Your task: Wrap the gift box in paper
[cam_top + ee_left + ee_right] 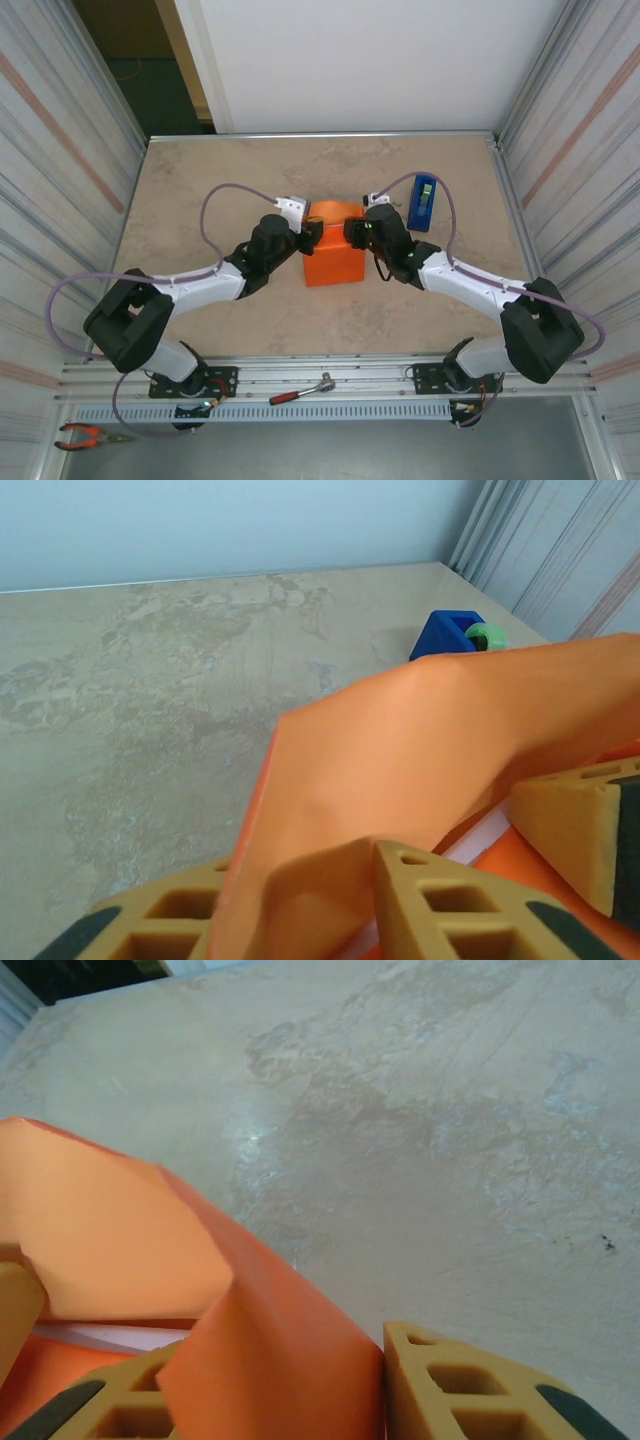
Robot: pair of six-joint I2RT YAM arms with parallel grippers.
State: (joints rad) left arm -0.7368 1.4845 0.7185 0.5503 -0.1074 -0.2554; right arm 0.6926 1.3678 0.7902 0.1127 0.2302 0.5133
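The gift box [335, 265], a small, squarish block with an orange paper skin, sits at the centre of the beige stone-patterned surface [200, 190], between the two arms. A blue plastic tape dispenser [423, 202] stands on the surface near the right arm, apart from the gift box.

**End effector state**
- Left end effector [300, 880]: jaws closing around a raised fold of the bright orange matte paper sheet [420, 730]. The fold is between the tan fingers [450, 910], not yet gripped.
- Right end effector [285, 1360]: same condition. The paper sheet [100, 1230] rises between its tan fingers [470, 1390].
- In the overhead view, the left end effector [310, 232] and right end effector [352, 230] meet the far upper edge of the gift box from opposite sides, close together.

**Step in hand (judgement)**
The paper sheet already covers the visible faces of the gift box. The loose flap at the far side is about to be gripped at two points, then folded down.

**Next move (judgement)**
1. Finish closing on the flap, then move both end effectors together, at matched speed, so the flap stays taut and does not tear or skew.
2. Lay the flap flat over the top of the gift box and crease it at the edge.
3. Hold the flap down with one end effector before the other lets go; the tape dispenser is within reach of the right arm.
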